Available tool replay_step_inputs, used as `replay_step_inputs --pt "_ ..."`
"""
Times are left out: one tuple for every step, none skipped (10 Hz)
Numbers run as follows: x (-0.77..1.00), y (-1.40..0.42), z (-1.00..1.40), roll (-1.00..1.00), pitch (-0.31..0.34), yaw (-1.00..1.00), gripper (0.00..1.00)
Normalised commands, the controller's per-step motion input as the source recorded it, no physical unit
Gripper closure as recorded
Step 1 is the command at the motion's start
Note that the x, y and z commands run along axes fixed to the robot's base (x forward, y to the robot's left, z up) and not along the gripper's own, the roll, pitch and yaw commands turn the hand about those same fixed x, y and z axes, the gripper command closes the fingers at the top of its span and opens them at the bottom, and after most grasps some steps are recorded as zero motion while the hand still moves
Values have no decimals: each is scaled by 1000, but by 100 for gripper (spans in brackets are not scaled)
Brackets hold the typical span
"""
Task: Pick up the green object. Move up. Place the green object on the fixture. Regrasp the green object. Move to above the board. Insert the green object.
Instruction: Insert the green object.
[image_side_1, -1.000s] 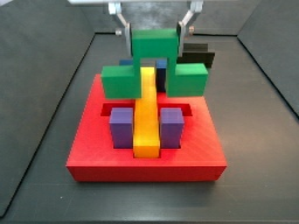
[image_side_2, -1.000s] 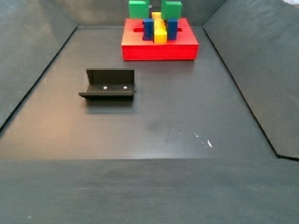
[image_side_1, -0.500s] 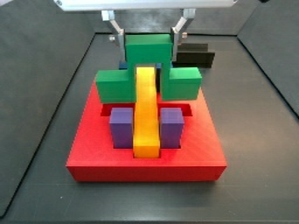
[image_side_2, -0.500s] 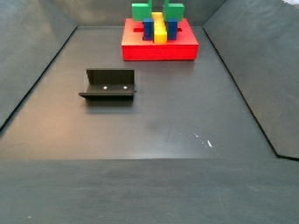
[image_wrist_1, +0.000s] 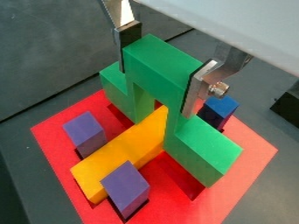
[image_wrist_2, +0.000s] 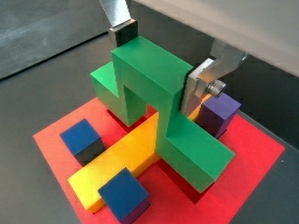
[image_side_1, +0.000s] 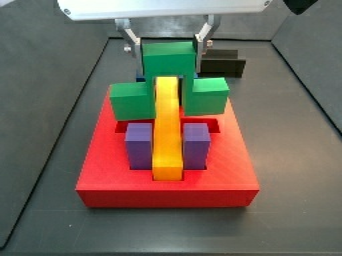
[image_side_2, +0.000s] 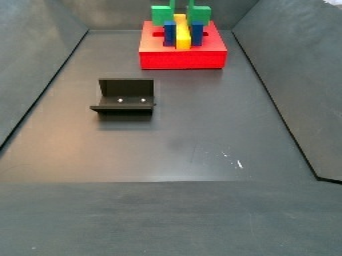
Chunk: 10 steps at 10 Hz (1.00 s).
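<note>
We see the gripper (image_side_1: 168, 45) at the top centre of a side view, clamped on the top bar of the green object (image_side_1: 168, 84), silver fingers (image_wrist_1: 121, 38) pressed on both its sides in both wrist views. The green object is an arch; it straddles the yellow bar (image_side_1: 167, 125) on the red board (image_side_1: 168, 170), its legs down on either side of the bar. Purple blocks (image_side_1: 139, 145) flank the yellow bar nearer the frame's bottom. In a side view the red board sits at the top centre of the counter (image_side_2: 174, 130) and the fixture (image_side_2: 124, 97) stands left of centre, well apart from it.
</note>
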Motion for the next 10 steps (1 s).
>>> replay_step_inputs --pt "0 0 -180 -96 -87 0 100" --pt "0 0 -169 -159 -97 -11 100" --pt "-20 9 -69 -217 -130 -20 100" --pt "-49 0 0 -244 -153 0 100" --pt "0 0 0 -233 -170 0 100" --pt "49 0 0 -200 -173 0 100" --pt "23 0 -17 -184 -171 0 100" --pt "34 0 -60 -151 -156 0 100" --pt "0 0 -71 -84 -139 0 100" --pt "-123 20 -49 0 -91 0 100"
